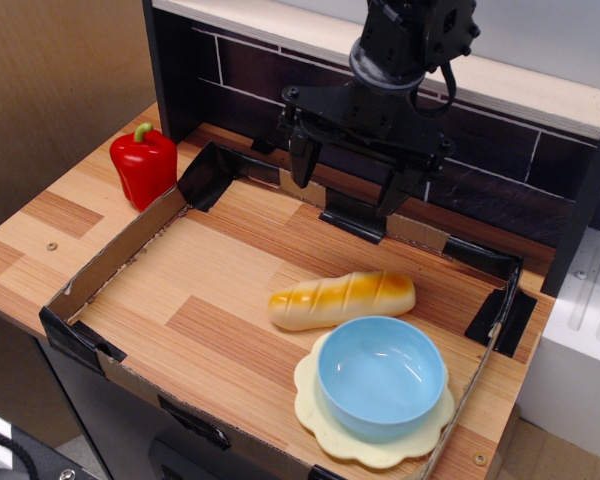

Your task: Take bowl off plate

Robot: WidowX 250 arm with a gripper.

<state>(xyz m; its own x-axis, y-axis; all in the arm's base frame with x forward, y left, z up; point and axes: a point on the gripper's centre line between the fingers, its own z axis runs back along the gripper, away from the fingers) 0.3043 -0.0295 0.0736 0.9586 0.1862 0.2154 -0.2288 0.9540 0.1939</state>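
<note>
The light blue bowl (pixel 381 376) sits upright on the pale yellow scalloped plate (pixel 330 424) at the front right of the wooden tray area. My gripper (pixel 348 180) hangs open and empty well behind the bowl, near the back wall, with its two black fingers (pixel 303 160) spread wide apart. Nothing is between the fingers.
A toy bread loaf (pixel 342 299) lies just behind and left of the bowl. A red bell pepper (pixel 144 163) stands outside the low cardboard wall (pixel 120 255) at the left. A dark brick backsplash (pixel 500 140) rises at the back.
</note>
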